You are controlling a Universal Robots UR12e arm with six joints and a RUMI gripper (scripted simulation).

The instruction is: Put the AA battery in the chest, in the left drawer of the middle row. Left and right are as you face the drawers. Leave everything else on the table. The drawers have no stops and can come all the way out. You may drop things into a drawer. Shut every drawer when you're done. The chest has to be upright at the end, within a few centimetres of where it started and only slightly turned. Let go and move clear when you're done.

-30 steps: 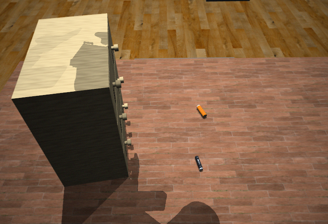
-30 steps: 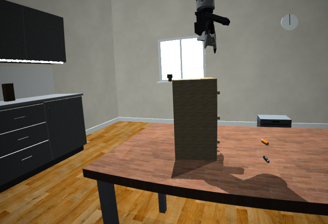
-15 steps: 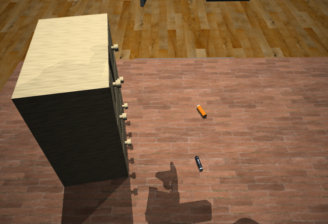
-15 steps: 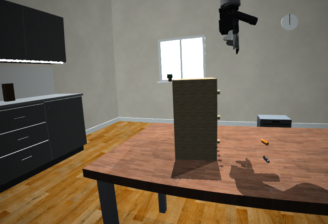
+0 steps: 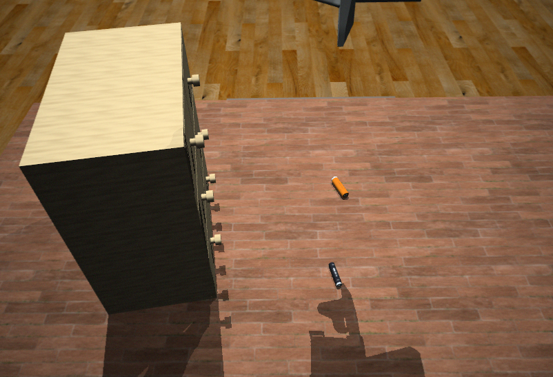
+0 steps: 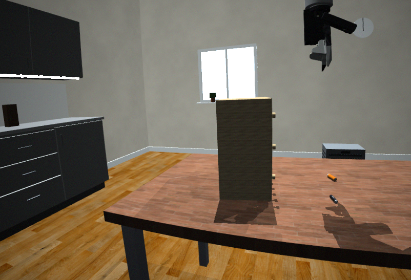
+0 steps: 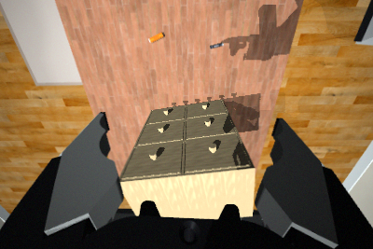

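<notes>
Above the counter [image 5: 424,149] [image 6: 165,200] [image 7: 117,11], out in front of the chest [image 5: 107,91] [image 6: 245,149] [image 7: 196,188] and higher than its top, your claw [image 5: 342,41] [image 6: 325,67] [image 7: 190,116] hangs wide open with nothing between its fingers. The chest stands upright on the counter, and all six of its drawers are shut, in three rows of two. The one you need, the middle-row left drawer [image 7: 221,128], is closed like the rest; its knob [image 5: 207,196] [image 6: 273,146] [image 7: 208,123] sticks out from the side of the front nearer the exterior camera.

Two small cylinders lie on their sides on the counter, well apart from the chest's front and from each other. One is a black cylinder [image 5: 334,275] [image 6: 333,198] [image 7: 216,46] with pale markings and a silvery end; the other is an orange cylinder [image 5: 339,187] [image 6: 331,177] [image 7: 157,37] with a white tip and a dark end. Your AA battery looks to be the black one, though its lettering is too small for you to read and be certain. Your claw's shadow [image 5: 341,314] [image 6: 338,215] [image 7: 240,44] falls on the counter right beside the black cylinder.
</notes>
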